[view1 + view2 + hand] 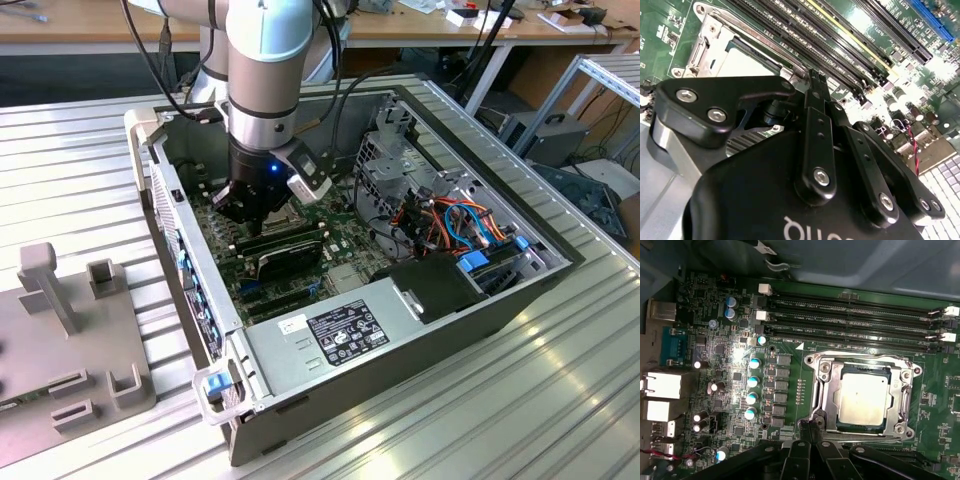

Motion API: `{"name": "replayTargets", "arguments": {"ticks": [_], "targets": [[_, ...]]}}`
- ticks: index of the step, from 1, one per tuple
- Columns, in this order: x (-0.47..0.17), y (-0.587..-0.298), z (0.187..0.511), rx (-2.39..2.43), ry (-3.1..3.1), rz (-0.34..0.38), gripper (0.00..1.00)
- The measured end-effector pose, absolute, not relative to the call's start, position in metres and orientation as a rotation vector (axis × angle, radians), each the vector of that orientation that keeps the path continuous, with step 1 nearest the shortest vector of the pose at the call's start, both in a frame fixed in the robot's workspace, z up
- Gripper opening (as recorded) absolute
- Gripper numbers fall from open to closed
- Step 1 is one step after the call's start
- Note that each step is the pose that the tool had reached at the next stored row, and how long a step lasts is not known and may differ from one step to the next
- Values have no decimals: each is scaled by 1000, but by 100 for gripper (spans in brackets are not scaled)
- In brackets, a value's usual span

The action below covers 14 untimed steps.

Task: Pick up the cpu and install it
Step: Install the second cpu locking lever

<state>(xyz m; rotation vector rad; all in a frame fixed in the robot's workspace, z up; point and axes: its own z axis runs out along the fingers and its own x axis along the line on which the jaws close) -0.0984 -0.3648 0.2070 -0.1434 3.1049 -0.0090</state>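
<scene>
A: Item, cpu (863, 398)?
B: Seated flat within the metal socket frame (820, 390) on the green motherboard (730, 340), beside the memory slots (850, 320).
A: End effector (810, 426)?
B: Fingers pressed together, nothing held, tips just beside the socket frame.
A: Surroundings?
B: Open computer case (480, 320) laid on a ribbed metal bench (560, 400); wooden desks (90, 25) ranged behind.

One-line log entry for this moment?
hand: shut, empty, at socket frame edge | cpu: seated in socket | motherboard: inside open case
</scene>
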Motion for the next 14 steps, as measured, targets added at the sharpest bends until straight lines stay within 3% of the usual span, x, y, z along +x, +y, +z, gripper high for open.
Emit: {"name": "replayTargets", "arguments": {"ticks": [14], "targets": [[-99,-364,202,-144,3104,-8,11]]}}
